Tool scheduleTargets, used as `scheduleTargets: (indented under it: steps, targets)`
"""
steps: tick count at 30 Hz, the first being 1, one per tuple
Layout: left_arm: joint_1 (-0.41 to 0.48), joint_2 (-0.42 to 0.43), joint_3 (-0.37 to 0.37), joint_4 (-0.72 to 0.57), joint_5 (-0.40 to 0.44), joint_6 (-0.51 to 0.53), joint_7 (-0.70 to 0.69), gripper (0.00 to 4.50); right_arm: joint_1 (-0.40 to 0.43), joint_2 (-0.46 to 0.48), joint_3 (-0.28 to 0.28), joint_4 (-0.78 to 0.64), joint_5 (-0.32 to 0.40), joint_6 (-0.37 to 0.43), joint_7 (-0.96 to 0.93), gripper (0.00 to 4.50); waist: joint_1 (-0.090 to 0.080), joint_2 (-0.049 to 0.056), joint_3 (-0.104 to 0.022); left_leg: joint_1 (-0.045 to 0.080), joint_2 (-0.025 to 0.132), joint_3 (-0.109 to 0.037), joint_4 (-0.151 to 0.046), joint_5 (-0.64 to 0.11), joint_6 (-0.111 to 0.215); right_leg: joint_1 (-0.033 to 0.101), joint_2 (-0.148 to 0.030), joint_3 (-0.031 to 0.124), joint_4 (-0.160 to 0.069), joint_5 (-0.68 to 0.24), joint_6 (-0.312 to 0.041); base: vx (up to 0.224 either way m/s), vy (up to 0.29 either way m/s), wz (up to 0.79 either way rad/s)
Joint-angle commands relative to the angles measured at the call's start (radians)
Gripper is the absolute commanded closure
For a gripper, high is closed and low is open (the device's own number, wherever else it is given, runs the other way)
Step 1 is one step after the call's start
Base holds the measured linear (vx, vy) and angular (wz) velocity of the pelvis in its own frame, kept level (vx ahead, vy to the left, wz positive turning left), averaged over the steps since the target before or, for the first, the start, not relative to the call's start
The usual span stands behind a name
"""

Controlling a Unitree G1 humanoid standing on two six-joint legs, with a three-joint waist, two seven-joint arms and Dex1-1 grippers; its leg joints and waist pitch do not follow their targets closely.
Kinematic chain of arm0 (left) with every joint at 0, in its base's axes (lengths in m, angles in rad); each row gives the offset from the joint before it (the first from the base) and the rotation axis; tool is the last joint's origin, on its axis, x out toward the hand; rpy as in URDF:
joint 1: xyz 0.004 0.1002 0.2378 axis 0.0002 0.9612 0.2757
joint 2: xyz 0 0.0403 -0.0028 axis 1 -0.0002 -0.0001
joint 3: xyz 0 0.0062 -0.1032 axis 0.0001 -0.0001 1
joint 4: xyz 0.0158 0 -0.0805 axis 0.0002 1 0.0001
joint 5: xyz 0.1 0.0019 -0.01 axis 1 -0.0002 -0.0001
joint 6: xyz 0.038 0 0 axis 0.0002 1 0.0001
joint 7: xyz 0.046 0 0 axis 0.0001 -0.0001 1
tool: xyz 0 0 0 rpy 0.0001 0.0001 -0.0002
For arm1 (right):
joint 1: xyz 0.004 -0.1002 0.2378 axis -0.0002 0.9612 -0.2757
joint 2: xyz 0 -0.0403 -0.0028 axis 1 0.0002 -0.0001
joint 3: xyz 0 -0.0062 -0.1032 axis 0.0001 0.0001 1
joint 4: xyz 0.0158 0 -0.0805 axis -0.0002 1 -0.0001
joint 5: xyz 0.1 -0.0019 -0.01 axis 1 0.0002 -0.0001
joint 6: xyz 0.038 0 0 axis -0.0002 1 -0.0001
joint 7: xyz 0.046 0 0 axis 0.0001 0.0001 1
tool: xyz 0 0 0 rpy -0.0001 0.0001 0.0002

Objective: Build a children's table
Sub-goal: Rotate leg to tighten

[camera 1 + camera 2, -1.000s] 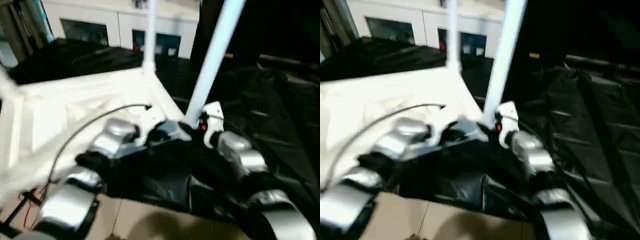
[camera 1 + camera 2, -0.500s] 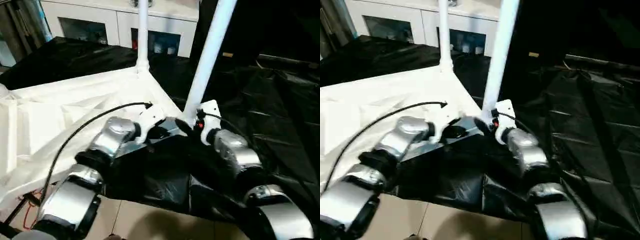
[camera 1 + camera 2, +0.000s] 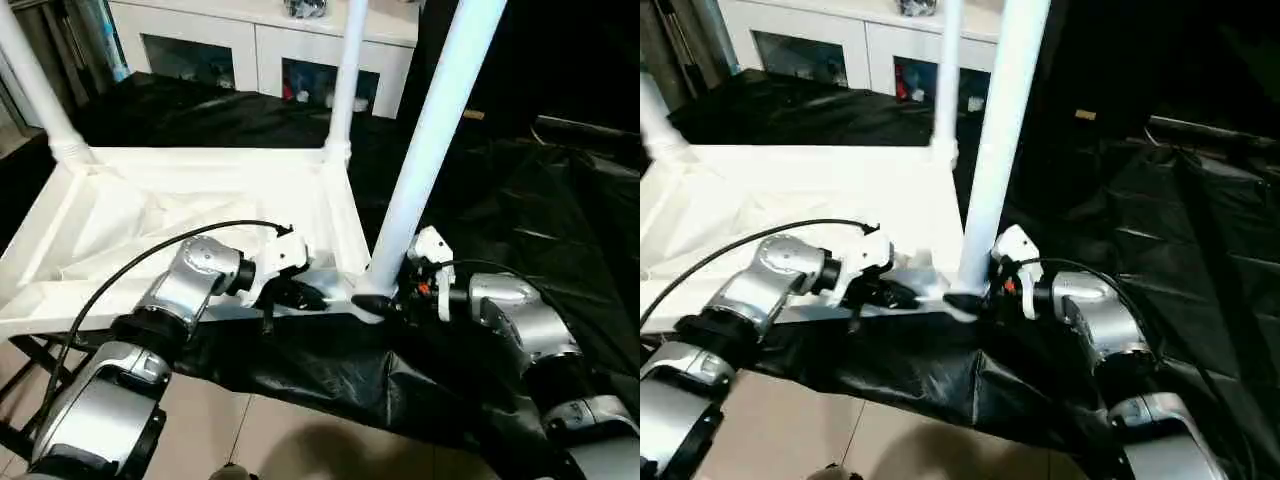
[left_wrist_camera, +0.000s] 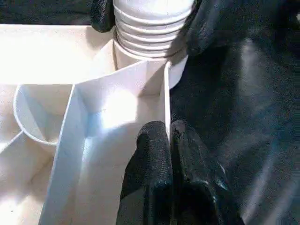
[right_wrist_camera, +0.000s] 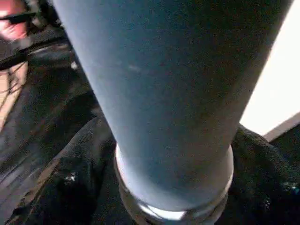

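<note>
The black sheeting (image 3: 560,220) covers the ground and carries the children's table (image 3: 190,200), which lies upside down with its ribbed underside facing up. Behind it stands a white cabinet (image 3: 260,45) with glass-fronted compartments.

The inverted tabletop (image 3: 120,225) sits toward the left part of the sheeting, its near edge close to the sheeting's front edge. Three legs rise from corner sockets: the near-right leg (image 3: 430,140), the far-right leg (image 3: 345,80) and the far-left leg (image 3: 35,85). The near-left corner is out of frame, so a fourth leg cannot be confirmed.

The right end effector (image 3: 375,300) has its two fingers spread around the base of the near-right leg, one on each side of the threaded collar (image 4: 150,33); whether they press on it cannot be told. The left end effector (image 4: 169,154) is closed, its fingers pinching the thin near-edge rim (image 4: 167,93) of the tabletop just beside that corner socket.

Judged risks: the collar's threads remain exposed above the socket, so the leg is probably not fully seated and could lean or cross-thread if turned off-axis. A loose hold at the base gives little control over the tall leg. The pinch on the thin rim could slip, letting the tabletop rotate on the slick sheeting.
</note>
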Motion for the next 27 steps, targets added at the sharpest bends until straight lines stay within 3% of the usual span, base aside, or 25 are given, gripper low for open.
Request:
scheduleTargets:
  steps: [1, 9, 12, 14, 17, 21, 22, 24, 27]
  targets:
    - [-0.009, -0.019, -0.026, -0.034, -0.011, -0.015, -0.032, 4.50, 0.003, 0.005, 0.026, -0.035, 0.012, 0.019, 0.034, 1.20, -0.002, 0.009, -0.068, 0.015, 0.041, -0.015, -0.062, -0.181, 0.047, 0.055, -0.070, 0.061, -0.068, -0.111, -0.226, 0.000, 0.000, 0.00]
    - [-0.022, -0.048, -0.004, -0.009, -0.008, 0.000, 0.024, 4.50, 0.021, 0.048, 0.011, -0.053, 0.017, 0.059, -0.038, 1.68, 0.002, 0.006, -0.068, 0.014, 0.039, -0.014, -0.061, -0.173, 0.042, 0.054, -0.071, 0.061, -0.067, -0.103, -0.227, 0.000, 0.000, 0.00]
    - [-0.044, -0.083, 0.017, 0.024, 0.001, 0.024, 0.119, 4.50, -0.005, 0.100, -0.024, 0.026, -0.026, 0.041, -0.207, 1.72, -0.003, 0.005, -0.066, 0.017, 0.037, -0.016, -0.064, -0.197, 0.024, 0.051, -0.074, 0.061, -0.074, -0.162, -0.215, 0.000, 0.000, 0.00]
    - [-0.066, -0.108, 0.032, 0.055, 0.011, 0.036, 0.197, 4.50, -0.040, 0.138, -0.057, 0.107, -0.054, 0.023, -0.366, 1.72, -0.015, 0.006, -0.063, 0.020, 0.037, -0.021, -0.067, -0.232, -0.003, 0.047, -0.076, 0.061, -0.085, -0.260, -0.189, 0.000, 0.000, 0.00]
    - [-0.093, -0.139, 0.051, 0.092, 0.019, 0.057, 0.294, 4.50, -0.079, 0.178, -0.098, 0.194, -0.062, 0.014, -0.520, 1.73, -0.025, 0.003, -0.064, 0.018, 0.032, -0.021, -0.066, -0.233, -0.013, 0.048, -0.075, 0.060, -0.089, -0.285, -0.174, 0.000, 0.000, 0.00]
    - [-0.142, -0.217, 0.086, 0.146, 0.028, 0.115, 0.491, 4.50, -0.144, 0.265, -0.173, 0.319, -0.054, 0.002, -0.778, 1.73, -0.036, 0.005, -0.067, 0.016, 0.032, -0.019, -0.064, -0.201, -0.008, 0.046, -0.071, 0.062, -0.082, -0.223, -0.194, 0.000, 0.000, 0.00]
    - [-0.147, -0.226, 0.091, 0.153, 0.029, 0.118, 0.508, 4.50, -0.152, 0.275, -0.181, 0.333, -0.055, -0.001, -0.804, 1.73, -0.034, 0.006, -0.069, 0.019, 0.032, -0.018, -0.062, -0.193, -0.004, 0.047, -0.072, 0.062, -0.080, -0.198, -0.202, 0.000, 0.000, 0.00]
    - [-0.147, -0.245, 0.086, 0.149, 0.036, 0.114, 0.518, 4.50, -0.165, 0.294, -0.180, 0.352, -0.058, -0.016, -0.821, 1.73, -0.033, 0.004, -0.072, 0.012, 0.031, -0.017, -0.061, -0.162, 0.018, 0.052, -0.070, 0.063, -0.073, -0.131, -0.211, 0.000, 0.000, 0.00]
    - [-0.141, -0.265, 0.070, 0.141, 0.043, 0.099, 0.515, 4.50, -0.190, 0.313, -0.179, 0.394, -0.068, -0.060, -0.838, 1.73, -0.034, 0.006, -0.073, 0.012, 0.031, -0.015, -0.060, -0.133, 0.044, 0.055, -0.069, 0.062, -0.066, -0.060, -0.229, 0.000, 0.000, 0.00]
